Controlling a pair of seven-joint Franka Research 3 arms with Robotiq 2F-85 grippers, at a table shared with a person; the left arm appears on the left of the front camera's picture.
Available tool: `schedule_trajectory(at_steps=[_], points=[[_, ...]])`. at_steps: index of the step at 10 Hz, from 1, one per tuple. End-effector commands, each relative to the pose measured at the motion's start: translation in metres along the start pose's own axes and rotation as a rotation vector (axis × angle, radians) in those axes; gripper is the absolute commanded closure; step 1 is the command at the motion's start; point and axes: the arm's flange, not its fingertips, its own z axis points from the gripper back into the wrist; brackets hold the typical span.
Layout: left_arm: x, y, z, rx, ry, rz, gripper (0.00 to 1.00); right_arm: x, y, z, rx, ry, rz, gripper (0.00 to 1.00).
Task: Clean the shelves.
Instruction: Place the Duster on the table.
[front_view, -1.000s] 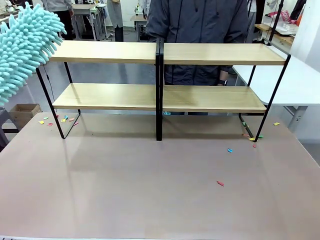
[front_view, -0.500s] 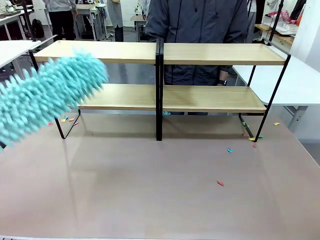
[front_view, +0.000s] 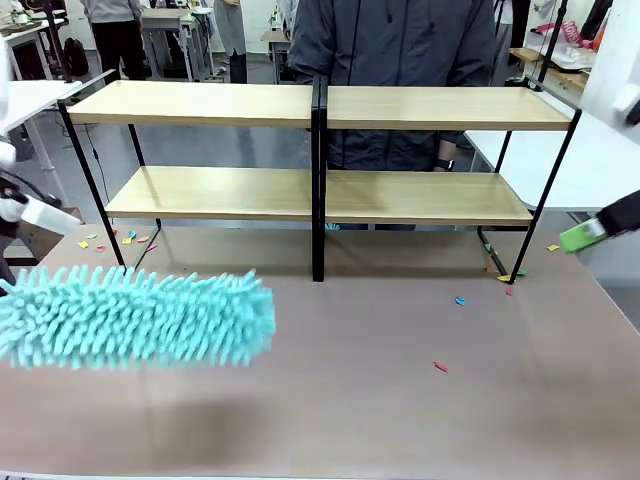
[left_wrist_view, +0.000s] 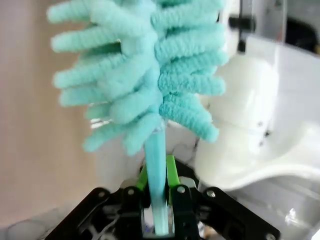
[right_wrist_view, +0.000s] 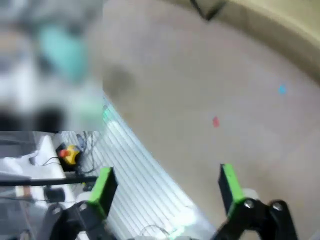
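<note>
The shelves (front_view: 210, 104) stand across the far half of the table, two light wooden boards on a thin black frame with a black middle post. My left gripper (left_wrist_view: 159, 181) is shut on the pale handle (left_wrist_view: 156, 160) of a fluffy turquoise duster (front_view: 140, 318). The duster's head lies level and low over the table's left front, in front of the shelves and apart from them. At the right edge my right gripper (front_view: 582, 236) hangs beside the shelves' right end. In the right wrist view its green pads (right_wrist_view: 103, 186) stand wide apart, so the right gripper (right_wrist_view: 166, 187) is open with nothing between them.
Small coloured paper scraps lie on the brown table (front_view: 400, 420): by the left leg (front_view: 115, 240), by the right leg (front_view: 500, 272) and in the open (front_view: 440, 367). A person in a dark jacket (front_view: 400, 40) stands right behind the shelves. White tables (front_view: 600, 160) flank the sides.
The duster swung down from beside the top board's left end to low over the table's left front. My right gripper came into view at the right edge.
</note>
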Motion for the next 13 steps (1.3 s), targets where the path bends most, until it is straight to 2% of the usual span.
schedule_trajectory(at_steps=[1, 2, 3, 4, 5, 6, 7, 8, 9, 10, 12, 13], points=[[-0.005, 0.048, 0.013, -0.123, 0.093, -0.113, 0.88, -0.049, -0.013, -0.066, 0.11, 0.04, -0.356, 0.0], [-0.003, 0.074, 0.011, -0.174, 0.017, -0.123, 0.88, -0.057, -0.028, -0.077, 0.119, 0.088, -0.524, 0.0], [-0.006, 0.09, 0.007, -0.183, -0.139, -0.126, 0.88, -0.002, -0.018, -0.02, 0.053, 0.046, -0.157, 0.0], [-0.012, 0.099, 0.001, -0.189, -0.244, -0.163, 0.88, -0.002, -0.018, -0.02, 0.053, 0.046, -0.157, 0.0], [-0.02, 0.104, -0.006, -0.187, -0.317, -0.201, 0.88, -0.007, -0.046, -0.042, 0.075, 0.1, -0.328, 0.0], [-0.028, 0.108, -0.015, -0.188, -0.367, -0.219, 0.88, -0.017, -0.064, -0.041, 0.17, 0.075, -0.433, 0.0], [-0.033, 0.116, -0.028, -0.201, -0.391, -0.218, 0.88, -0.031, -0.086, -0.039, 0.299, 0.04, -0.568, 0.0], [-0.033, 0.126, -0.037, -0.236, -0.417, -0.208, 0.88, -0.042, -0.1, -0.037, 0.326, -0.038, -0.681, 0.0], [-0.031, 0.135, -0.044, -0.255, -0.416, -0.169, 0.88, -0.048, -0.107, -0.035, 0.296, -0.062, -0.721, 0.0], [-0.027, 0.14, -0.045, -0.265, -0.391, -0.099, 0.88, -0.034, -0.085, -0.038, 0.235, 0.06, -0.543, 0.0], [-0.019, 0.135, -0.034, -0.238, -0.372, -0.016, 0.88, -0.034, -0.085, -0.038, 0.235, 0.06, -0.543, 0.0], [-0.012, 0.133, -0.028, -0.212, -0.348, 0.08, 0.88, -0.034, -0.085, -0.038, 0.235, 0.06, -0.543, 0.0]])
